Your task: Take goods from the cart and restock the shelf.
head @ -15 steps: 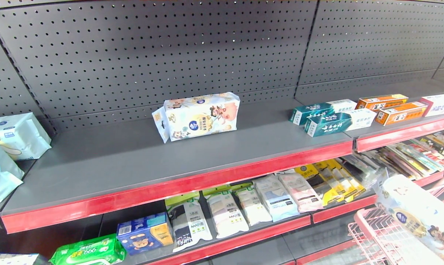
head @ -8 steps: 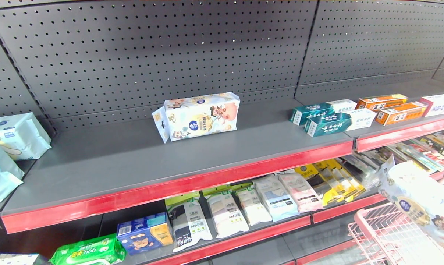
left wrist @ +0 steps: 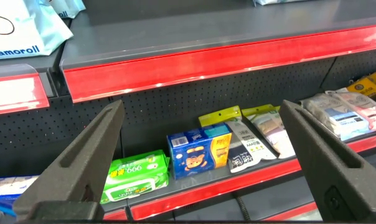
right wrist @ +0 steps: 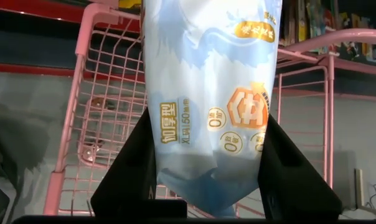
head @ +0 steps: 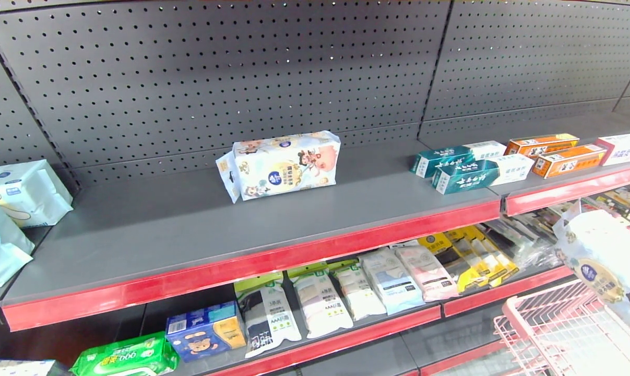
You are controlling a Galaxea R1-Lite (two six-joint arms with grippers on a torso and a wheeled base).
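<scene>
1. The right claw (right wrist: pixel 208 124) is clamped on a tissue pack (head: pixel 604 266), with 1 dark finger (right wrist: pixel 135 165) pressed to each broad side of the soft wrapper.
2. That held pack hangs in the air above the pink wire cart (head: pixel 565 334), at the robot's right, in front of the lower rows of goods and below the level of the top shelf (head: pixel 163 230).
3. Seen from the head, its long axis is tilted. The crimped upper end points up and toward the shelf, and the other end runs down and off to the right.
4. From the right wrist, the long axis runs straight out between the 2 fingers, away from the wrist, with the cart's bars behind it.
5. A second pack of the same print (head: pixel 283 164) stands on the top shelf, near the perforated back panel. Its long axis lies along the shelf, its printed face is to the front, and its hang-tab end points to the robot's left.
6. The left claw (left wrist: pixel 202 112) has its 2 fingers spread wide apart with nothing between them. It sits low in front of the lower shelf, facing a green wipes pack (left wrist: pixel 138 177) and a blue box (left wrist: pixel 199 149).
7. Teal toothpaste boxes (head: pixel 471 164) lie on the top shelf, well to the right of the shelved pack.
</scene>
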